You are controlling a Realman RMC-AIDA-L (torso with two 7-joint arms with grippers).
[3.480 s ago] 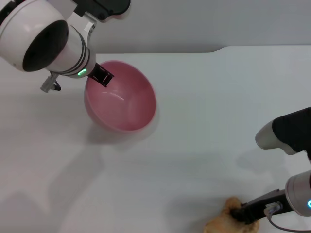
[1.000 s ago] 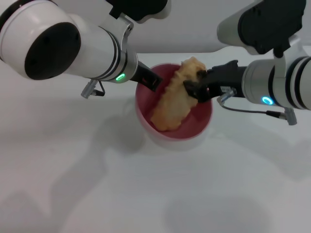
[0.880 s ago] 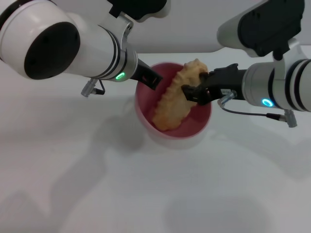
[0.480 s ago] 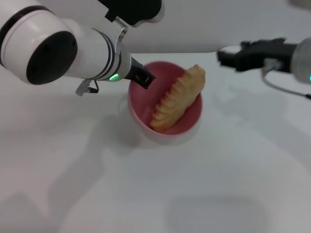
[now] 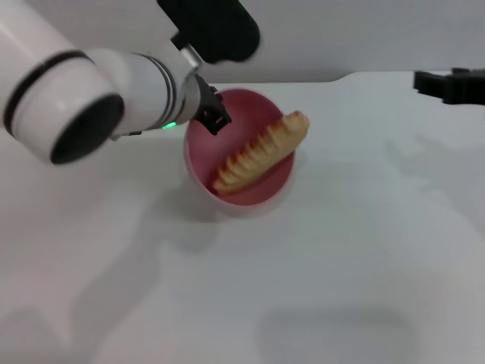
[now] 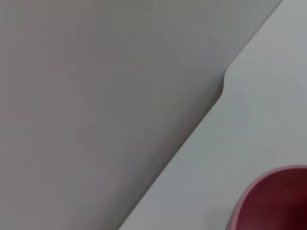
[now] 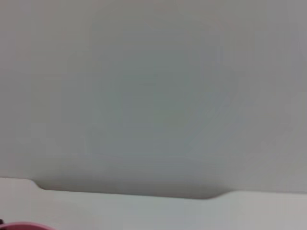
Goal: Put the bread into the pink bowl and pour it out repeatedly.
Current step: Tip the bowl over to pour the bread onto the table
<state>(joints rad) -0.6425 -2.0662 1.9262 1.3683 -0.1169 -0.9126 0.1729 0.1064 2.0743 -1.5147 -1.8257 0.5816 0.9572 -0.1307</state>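
The pink bowl is held at its far-left rim by my left gripper, which is shut on the rim. The bread lies slanted inside the bowl, ridged side up, with one end poking over the right rim. My right gripper is far off at the right edge of the head view, open and empty. The left wrist view shows only a part of the bowl's rim. The right wrist view shows a sliver of the bowl.
The white table spreads around the bowl. Its back edge has a small step against the grey wall. My left arm's large white body hangs over the table's left part.
My right gripper has let go of the bread and drawn back to the right. The bread has been put into the bowl. My left gripper has shifted the bowl to the right.
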